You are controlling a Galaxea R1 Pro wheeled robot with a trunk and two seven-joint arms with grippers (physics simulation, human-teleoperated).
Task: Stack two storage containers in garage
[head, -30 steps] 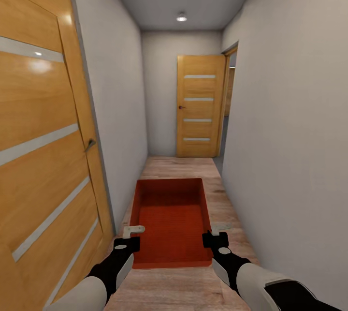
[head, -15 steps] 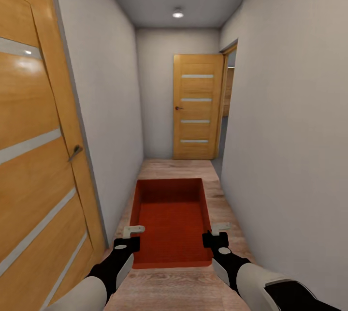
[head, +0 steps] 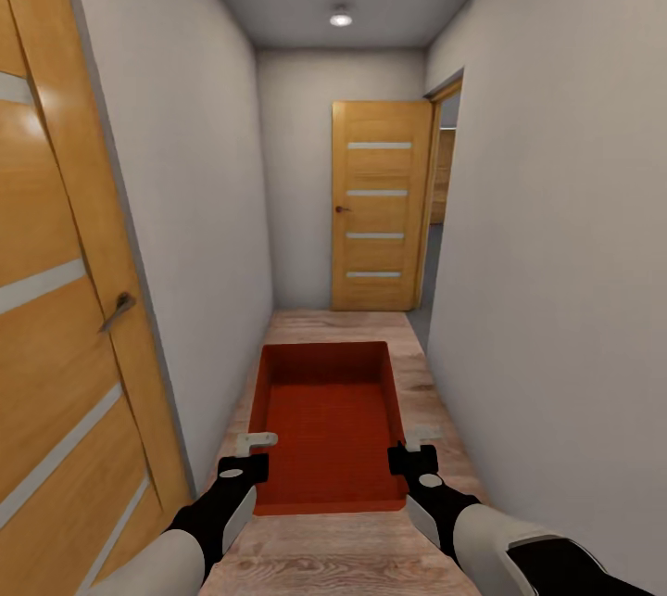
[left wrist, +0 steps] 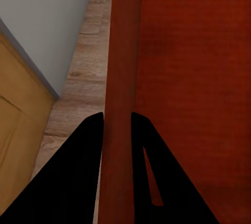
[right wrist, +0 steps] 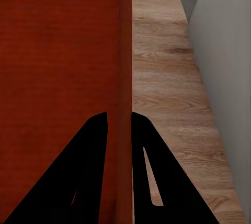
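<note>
I hold one red-orange storage container (head: pixel 324 424) level in front of me over a light wood plank hallway floor. My left gripper (head: pixel 257 439) is shut on its left wall, with the wall (left wrist: pixel 123 51) running between the black fingers of the left gripper (left wrist: pixel 117 116). On the opposite side my right gripper (head: pixel 424 435) is shut on the right wall. In the right wrist view the right gripper (right wrist: pixel 120 115) clamps that wall, with the container's flat bottom (right wrist: pixel 57 51) beside it. The living room and the garage are out of view.
A narrow hallway with white walls runs ahead. A closed wooden door (head: pixel 56 318) stands close on my left. Another wooden door (head: pixel 375 207) stands open at the far end. An open doorway (head: pixel 443 170) breaks the right wall near that end. Wood floor (head: pixel 343 323) stretches ahead.
The whole view has advanced down the hallway: the left door slid further out of frame and the far door grew slightly. Both grippers hold the container as before.
</note>
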